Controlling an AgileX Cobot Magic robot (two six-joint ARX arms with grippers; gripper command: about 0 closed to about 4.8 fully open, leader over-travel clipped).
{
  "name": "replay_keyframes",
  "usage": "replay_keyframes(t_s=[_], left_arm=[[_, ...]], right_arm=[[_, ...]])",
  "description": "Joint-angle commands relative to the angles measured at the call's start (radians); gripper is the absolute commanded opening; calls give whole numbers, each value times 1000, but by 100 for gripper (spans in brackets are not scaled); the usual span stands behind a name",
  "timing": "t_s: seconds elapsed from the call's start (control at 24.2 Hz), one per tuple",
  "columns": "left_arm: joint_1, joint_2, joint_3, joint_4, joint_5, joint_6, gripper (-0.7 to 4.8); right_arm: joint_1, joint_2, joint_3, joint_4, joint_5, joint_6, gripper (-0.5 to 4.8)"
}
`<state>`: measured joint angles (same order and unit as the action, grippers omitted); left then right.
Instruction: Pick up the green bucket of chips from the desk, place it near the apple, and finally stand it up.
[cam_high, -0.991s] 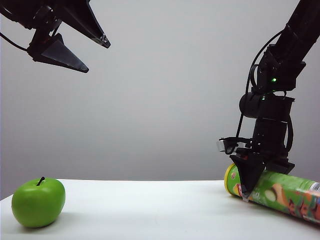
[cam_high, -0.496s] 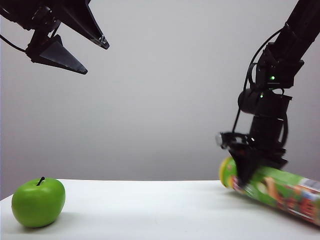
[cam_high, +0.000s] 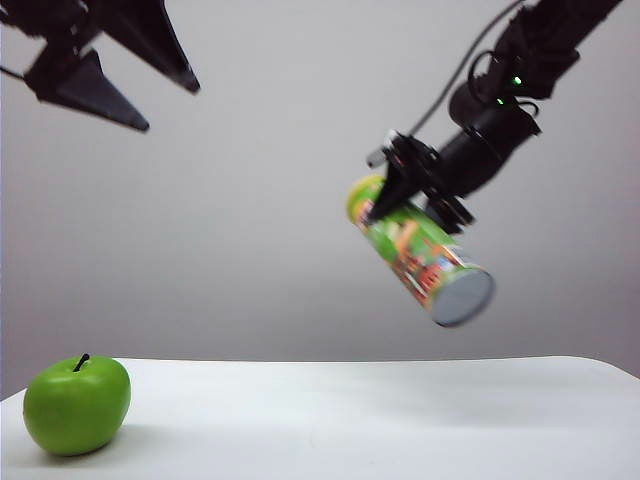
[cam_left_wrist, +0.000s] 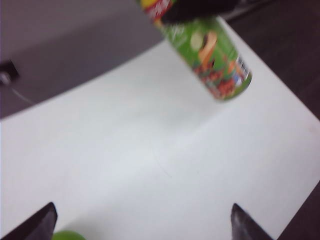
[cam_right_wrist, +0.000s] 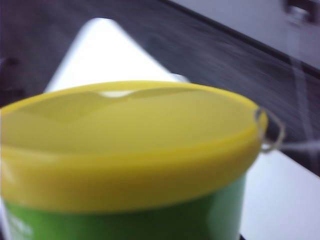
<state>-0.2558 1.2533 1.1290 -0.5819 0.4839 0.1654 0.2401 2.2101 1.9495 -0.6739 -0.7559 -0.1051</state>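
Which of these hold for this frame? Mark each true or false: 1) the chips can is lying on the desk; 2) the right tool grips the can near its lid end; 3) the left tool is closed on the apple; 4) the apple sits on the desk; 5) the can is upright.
1) False: the green bucket of chips hangs in the air above the desk.
2) True: the right tool is shut on it near the yellow lid.
3) False: the left tool hangs open, high above the apple.
4) True.
5) False: it is tilted, lid end higher.

Left end effector (cam_high: 135, 95) raised, spread wide, right end effector (cam_high: 405, 195) raised, clamped
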Motion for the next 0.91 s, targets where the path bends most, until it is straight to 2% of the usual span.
replay_keyframes(t_s=[0.04, 0.21, 0.33, 0.37, 0.45, 0.62, 0.7, 0.74, 0.78, 0.91], left_arm=[[39, -66, -2, 11, -11, 0, 479], [116, -120, -3, -17, 14, -1, 479], [179, -145, -8, -45, 81, 0, 479], [200, -152, -14, -47, 105, 0, 479], [266, -192, -67, -29, 167, -2, 479], [315, -234, -135, 12, 182, -19, 479], [319, -247, -156, 24, 195, -20, 479], [317, -252, -167, 31, 199, -19, 479], [318, -256, -174, 34, 203, -19, 479], [317, -256, -186, 50, 232, -19, 479]], right_arm=[[68, -33, 6, 125, -115, -3, 282], [136, -31, 1, 206, -126, -27, 282], [194, -31, -35, 323, -128, -79, 282], [211, -31, -61, 393, -142, -79, 282], [273, -31, -220, 766, -132, 0, 281], [334, -31, -423, 1200, 14, 126, 271], [361, -31, -530, 1446, 139, 196, 259], [386, -31, -623, 1646, 275, 227, 259], [405, -31, -687, 1753, 370, 229, 259], [425, -31, -752, 1804, 426, 233, 260]])
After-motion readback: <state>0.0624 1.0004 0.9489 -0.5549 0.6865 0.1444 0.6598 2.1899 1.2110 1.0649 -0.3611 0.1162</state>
